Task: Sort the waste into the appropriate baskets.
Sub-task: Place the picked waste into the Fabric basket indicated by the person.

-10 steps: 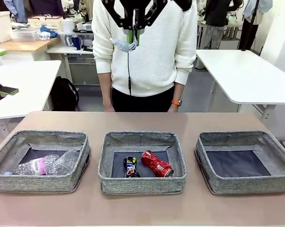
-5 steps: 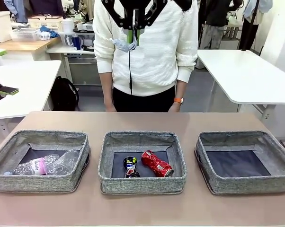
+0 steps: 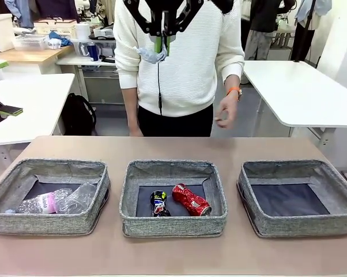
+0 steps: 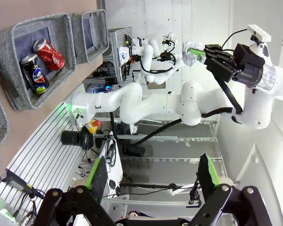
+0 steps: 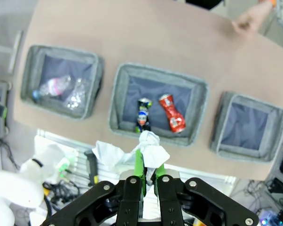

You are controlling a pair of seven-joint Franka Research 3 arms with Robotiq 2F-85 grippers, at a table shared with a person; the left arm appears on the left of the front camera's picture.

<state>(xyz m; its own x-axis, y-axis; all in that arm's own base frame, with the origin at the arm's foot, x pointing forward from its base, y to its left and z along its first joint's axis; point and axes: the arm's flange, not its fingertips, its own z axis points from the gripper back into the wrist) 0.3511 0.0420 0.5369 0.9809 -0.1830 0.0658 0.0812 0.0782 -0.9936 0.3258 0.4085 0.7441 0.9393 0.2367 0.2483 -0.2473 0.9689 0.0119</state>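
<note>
- Hanging high above the middle basket (image 3: 173, 199), the right gripper (image 3: 162, 46) has its jaws squeezed tight on the crumpled white paper ball (image 3: 152, 55).
- From the right wrist view, the paper ball (image 5: 150, 148) sits pinched between the green pads (image 5: 139, 165), with the middle basket (image 5: 158, 106) far below it.
- Inside the middle basket lie the crushed dark can (image 3: 158, 203) and the crushed red can (image 3: 191, 199). The dark can is on the left side and the red can is just beside it on the right.
- The left basket (image 3: 49, 196) sits to the left of the middle basket. It holds the clear plastic bottle with pink label (image 3: 41, 203) and the clear plastic cup (image 3: 81, 197), side by side.
- The right basket (image 3: 299, 197) sits to the right of the middle basket, and its dark base is bare.
- The left gripper (image 4: 151, 176) has its jaws spread wide apart with nothing between them. It looks out sideways, away from the table (image 3: 173, 254).
- A person stands behind the middle basket, on the far side of the table. One hand (image 3: 224, 115) is lifted up above the far table edge, closer to the right basket.
</note>
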